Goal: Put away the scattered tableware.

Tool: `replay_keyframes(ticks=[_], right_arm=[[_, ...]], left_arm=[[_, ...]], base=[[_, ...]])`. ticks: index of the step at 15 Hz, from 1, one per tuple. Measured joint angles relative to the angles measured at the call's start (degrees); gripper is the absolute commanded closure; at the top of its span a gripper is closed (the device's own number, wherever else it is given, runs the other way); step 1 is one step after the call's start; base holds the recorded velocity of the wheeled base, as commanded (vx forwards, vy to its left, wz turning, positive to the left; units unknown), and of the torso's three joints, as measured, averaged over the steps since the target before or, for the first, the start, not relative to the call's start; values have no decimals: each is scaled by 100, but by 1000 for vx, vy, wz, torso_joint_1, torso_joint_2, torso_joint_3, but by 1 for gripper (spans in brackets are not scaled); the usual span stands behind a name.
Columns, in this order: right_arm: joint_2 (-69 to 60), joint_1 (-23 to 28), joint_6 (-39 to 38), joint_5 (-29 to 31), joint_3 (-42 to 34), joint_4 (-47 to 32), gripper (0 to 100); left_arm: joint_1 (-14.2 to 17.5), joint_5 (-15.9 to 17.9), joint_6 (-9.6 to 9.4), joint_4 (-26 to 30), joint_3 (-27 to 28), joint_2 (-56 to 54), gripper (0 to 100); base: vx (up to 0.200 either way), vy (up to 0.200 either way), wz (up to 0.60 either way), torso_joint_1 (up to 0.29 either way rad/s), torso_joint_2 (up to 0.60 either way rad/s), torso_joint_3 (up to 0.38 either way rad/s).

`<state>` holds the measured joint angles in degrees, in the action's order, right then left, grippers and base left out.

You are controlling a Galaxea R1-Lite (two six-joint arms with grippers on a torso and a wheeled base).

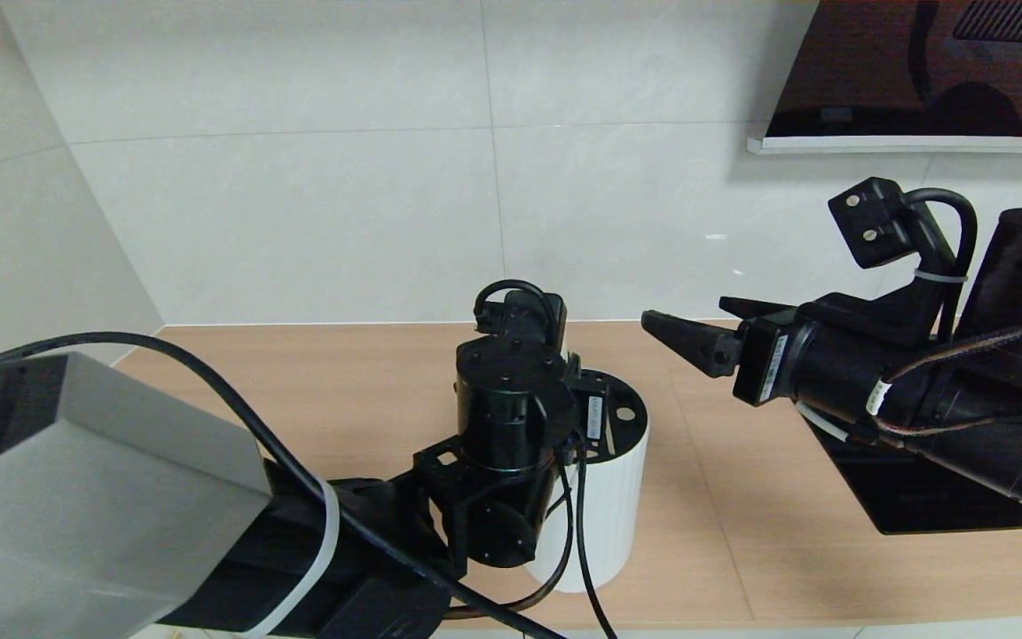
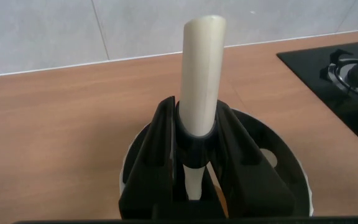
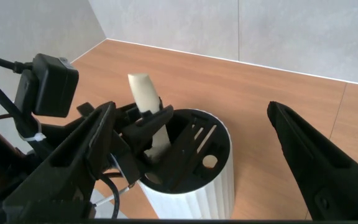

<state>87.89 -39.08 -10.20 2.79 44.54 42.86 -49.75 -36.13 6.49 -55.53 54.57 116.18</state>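
Over the white ribbed holder (image 1: 601,497), which stands on the bench (image 1: 342,382) near its front edge, the left claw (image 2: 196,134) is clamped on the cream handle of a utensil (image 2: 202,68); the handle rises close to upright between the fingers, and its lower part runs down into the holder's black slotted insert (image 3: 188,155); what kind of utensil it is cannot be told, since the working end is hidden inside. The step in hand looks like seating this piece in its slot; to do it well, I judge the arm should lower straight along the handle's own line, without sideways push that could tip the holder; the fingers should part only once the piece rests on the bottom, then lift clear vertically so they do not drag the handle back out. The right claw (image 1: 687,315) hangs with its fingers apart, above the bench between the holder and the black hob (image 1: 919,501), touching nothing; it could steady the holder's wall if needed.
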Motion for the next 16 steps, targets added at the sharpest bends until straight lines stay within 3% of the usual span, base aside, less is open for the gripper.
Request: replay_keyframes(ticks=[1, 2, 16], right_arm=[[0, 0, 0, 2, 0, 0, 0], [0, 0, 2, 0, 0, 2, 0], [-9, 9, 0, 0, -9, 9, 0]], left_arm=[[-5, -5, 0, 0, -18, -2, 100], [-16, -7, 0, 2, -38, -2, 0], [-79, 138, -15, 121, -438, -725, 0]], base=[[0, 0, 0, 0, 0, 0], [0, 0, 0, 0, 0, 0], [0, 0, 0, 0, 0, 0]])
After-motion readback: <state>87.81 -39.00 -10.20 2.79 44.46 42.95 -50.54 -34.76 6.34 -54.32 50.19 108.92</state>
